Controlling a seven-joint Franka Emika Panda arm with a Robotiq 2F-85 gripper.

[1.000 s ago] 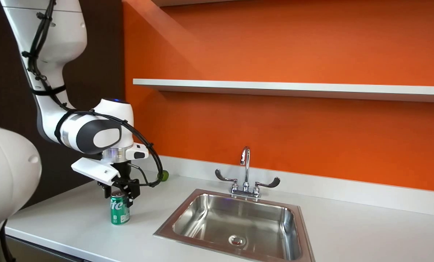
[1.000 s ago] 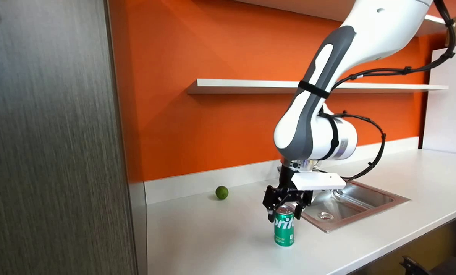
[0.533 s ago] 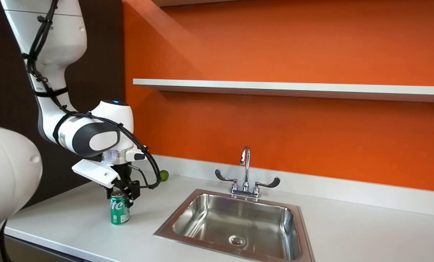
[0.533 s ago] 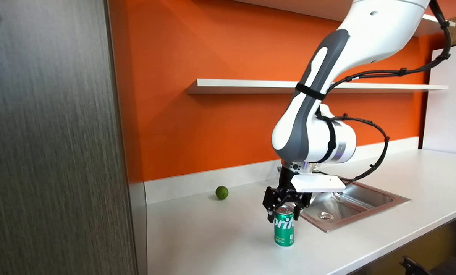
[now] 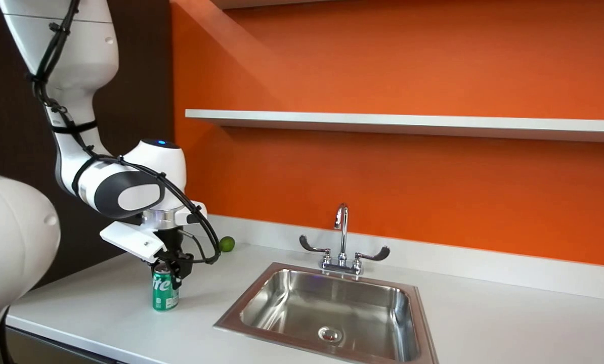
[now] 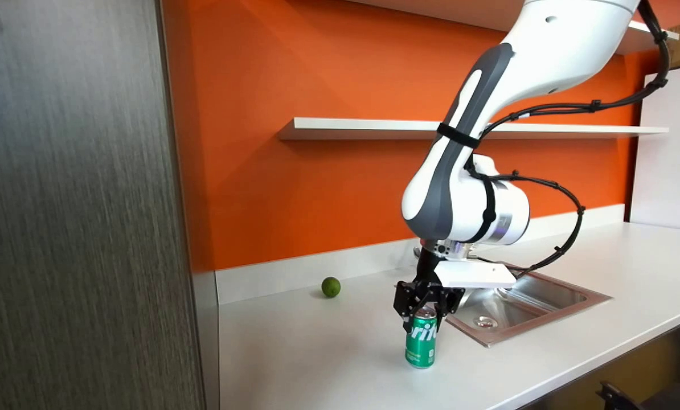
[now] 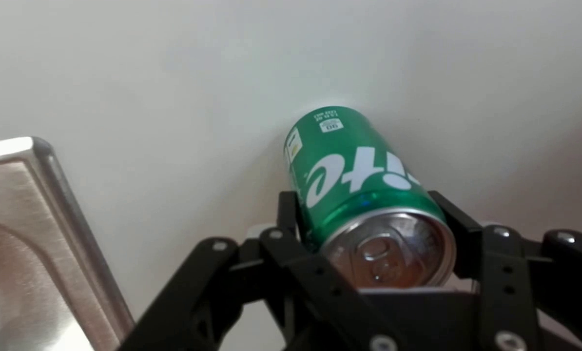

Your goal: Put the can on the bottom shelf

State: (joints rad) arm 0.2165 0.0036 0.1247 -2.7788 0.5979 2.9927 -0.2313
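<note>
The can (image 5: 164, 296), green with white lettering, is on the white countertop and leans slightly in an exterior view (image 6: 420, 346). My gripper (image 6: 424, 324) points down over its upper part, shut on the can. In the wrist view the black fingers (image 7: 287, 212) press against both sides of the can (image 7: 344, 165) just below its silvery top; part of that top is covered by the gripper (image 7: 366, 207). Higher up, the bottom shelf (image 5: 403, 120) runs along the orange wall as a long white plank, with nothing visible on it in both exterior views.
A steel sink (image 5: 253, 293) is set into the counter beside the can, with a tall faucet (image 5: 342, 232) behind it. One small green ball (image 6: 331, 287) lies near the backsplash. A dark panel (image 6: 78, 205) closes off one side, and an upper shelf (image 6: 459, 12) hangs above.
The jaws have come together onto the can. The can has shifted a little and now tilts slightly, while the forearm has moved only slightly.
</note>
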